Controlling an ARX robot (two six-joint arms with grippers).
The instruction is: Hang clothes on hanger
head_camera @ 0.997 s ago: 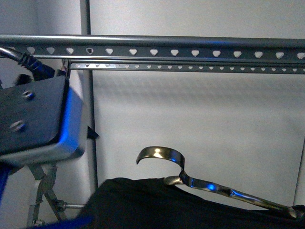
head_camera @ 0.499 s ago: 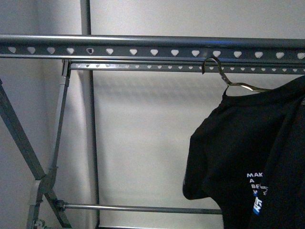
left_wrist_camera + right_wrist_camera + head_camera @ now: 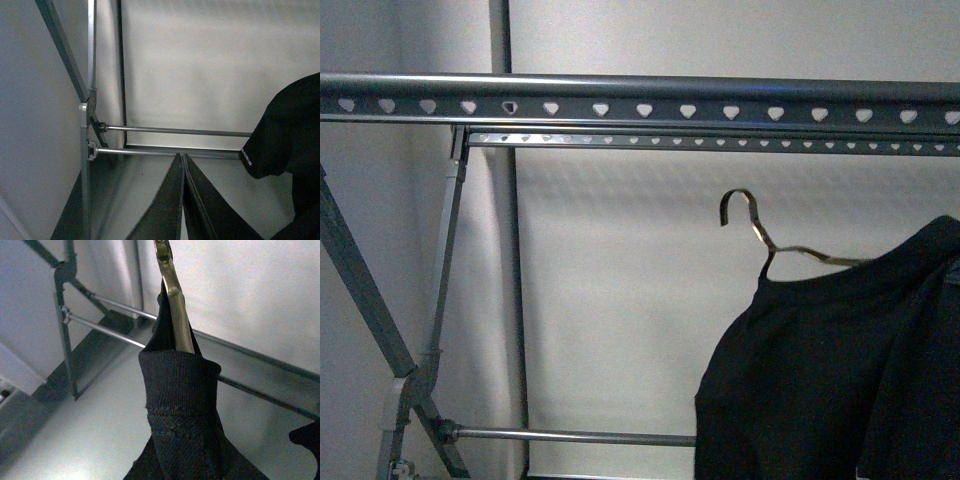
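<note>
The black clothes (image 3: 830,370) hang at the right of the front view on a thin wire coat hanger (image 3: 760,235), whose hook floats free below the grey rack's punched strip (image 3: 640,108) and round rail (image 3: 640,85). No gripper shows in the front view. In the right wrist view my right gripper (image 3: 182,440) is shut on the ribbed black collar (image 3: 177,385), with the brass-toned wire (image 3: 175,295) running out of it. In the left wrist view my left gripper (image 3: 183,159) is shut and empty, pointing at the rack's lower bars (image 3: 170,150); a black sleeve (image 3: 285,130) hangs beside it.
The rack's crossed legs (image 3: 380,330) stand at the left, with an upright post (image 3: 505,250) behind. A low crossbar (image 3: 570,436) runs along the bottom. A pale wall lies behind the rack. The leg joint shows in the left wrist view (image 3: 90,135).
The left arm, large in the front view a second ago, has left it. The garment rose from the bottom edge to near the rail, then dropped and shifted slightly left, its hook now well below the strip.
</note>
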